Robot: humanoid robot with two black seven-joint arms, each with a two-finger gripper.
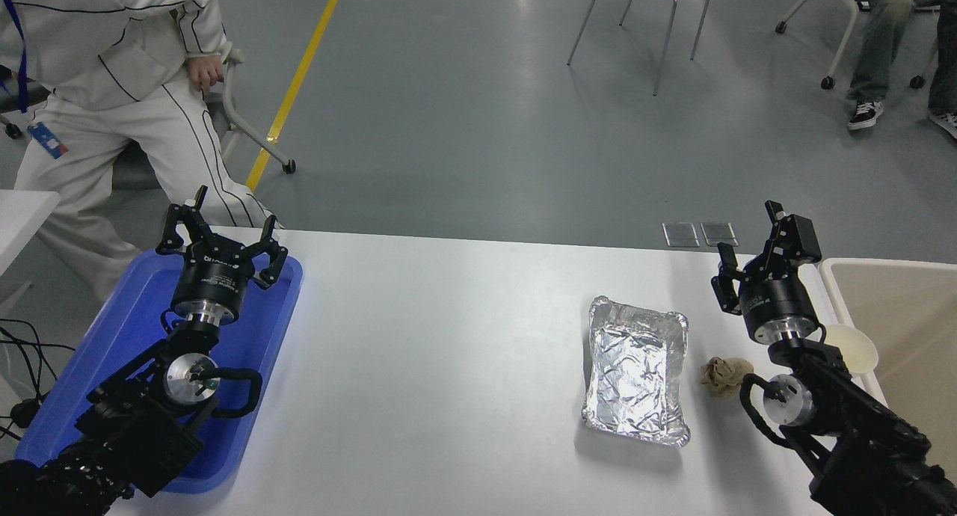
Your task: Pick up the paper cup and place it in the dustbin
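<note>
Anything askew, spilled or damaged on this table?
Nothing spilled. The foil tray is crinkled, and a crumpled brown paper ball lies beside it. The paper cup sits at the table's right edge by the dustbin.

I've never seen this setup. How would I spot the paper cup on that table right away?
Start at the big beige dustbin at the table's right edge. Right against its near rim, partly hidden behind the right arm, sits the paper cup. It is small, smooth and white with a cream inside, unlike the crumpled brown paper ball and the shiny foil tray to its left.
</note>
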